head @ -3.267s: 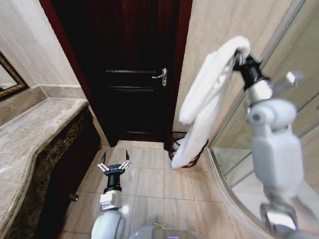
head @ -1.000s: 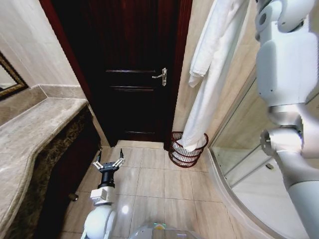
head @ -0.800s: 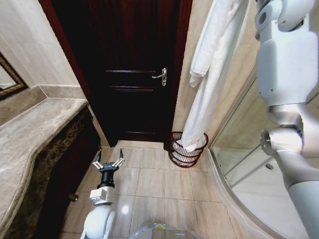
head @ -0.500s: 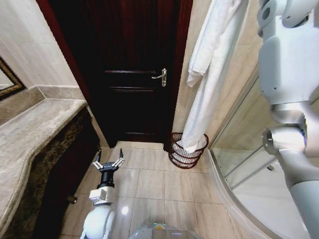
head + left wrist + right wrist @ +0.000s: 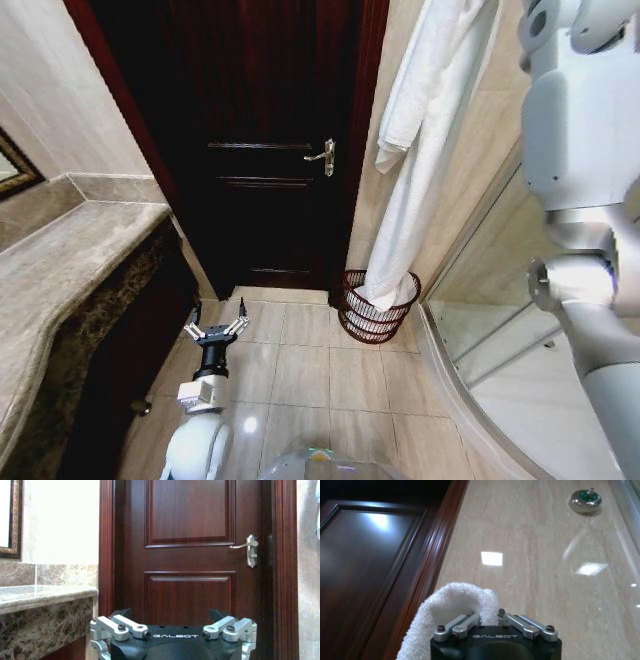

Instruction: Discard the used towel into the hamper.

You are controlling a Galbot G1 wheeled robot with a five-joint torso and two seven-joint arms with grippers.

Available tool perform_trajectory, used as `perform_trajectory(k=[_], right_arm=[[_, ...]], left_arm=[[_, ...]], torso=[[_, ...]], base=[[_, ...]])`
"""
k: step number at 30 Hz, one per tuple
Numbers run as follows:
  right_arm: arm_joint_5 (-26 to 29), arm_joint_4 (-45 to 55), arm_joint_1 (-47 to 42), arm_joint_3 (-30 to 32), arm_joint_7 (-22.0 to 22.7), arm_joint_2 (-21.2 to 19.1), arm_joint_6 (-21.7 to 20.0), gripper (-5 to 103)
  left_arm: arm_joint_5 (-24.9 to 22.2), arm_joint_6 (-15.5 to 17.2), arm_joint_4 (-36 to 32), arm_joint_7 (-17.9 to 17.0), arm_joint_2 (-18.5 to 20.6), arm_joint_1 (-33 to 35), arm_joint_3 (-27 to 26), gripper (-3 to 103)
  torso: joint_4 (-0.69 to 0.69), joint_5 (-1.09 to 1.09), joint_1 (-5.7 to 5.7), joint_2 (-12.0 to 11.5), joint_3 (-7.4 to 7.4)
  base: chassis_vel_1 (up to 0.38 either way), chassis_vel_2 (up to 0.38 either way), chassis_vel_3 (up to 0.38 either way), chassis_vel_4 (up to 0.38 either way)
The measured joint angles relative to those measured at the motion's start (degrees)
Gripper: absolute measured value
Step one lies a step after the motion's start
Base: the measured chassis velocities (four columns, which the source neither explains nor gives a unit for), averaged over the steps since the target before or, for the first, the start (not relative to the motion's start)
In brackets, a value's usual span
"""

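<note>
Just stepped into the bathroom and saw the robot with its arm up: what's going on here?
The right gripper is shut on a long white terry towel, holding it high so its lower end hangs into the small round reddish-brown openwork hamper on the tiled floor by the dark wooden door. The left gripper is held open and level, at about counter height.

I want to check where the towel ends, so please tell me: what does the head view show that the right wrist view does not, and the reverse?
Head view alone: the hamper on the floor tiles beside the dark door, with the towel's lower end reaching into it, and the left gripper open, at about counter height. Right wrist view alone: the right gripper shut on the towel's top fold, and a round chrome fitting on the wall. Both views: the white towel and the door.
</note>
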Motion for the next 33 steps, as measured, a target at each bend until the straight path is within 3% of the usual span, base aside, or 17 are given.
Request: perform_trajectory(k=[23,33], right_arm=[[-0.07,-0.32,0.46,0.97,-0.2,0.34,-0.37,6],[1.0,4.95,-4.72,0.55,1.98,-0.68,-1.12,6]], left_arm=[[0.14,0.02,-0.19,0.17,-0.06,-0.14,-0.19,100],[0.12,-0.76,0.56,0.24,-0.51,0.09,0.08,100]], torso=[[0.01,-0.01,0.0,0.0,0.0],[0.02,-0.02,0.01,0.0,0.0]], base=[[-0.047,0.047,0.048,-0.038],[-0.005,0.004,0.004,-0.005]])
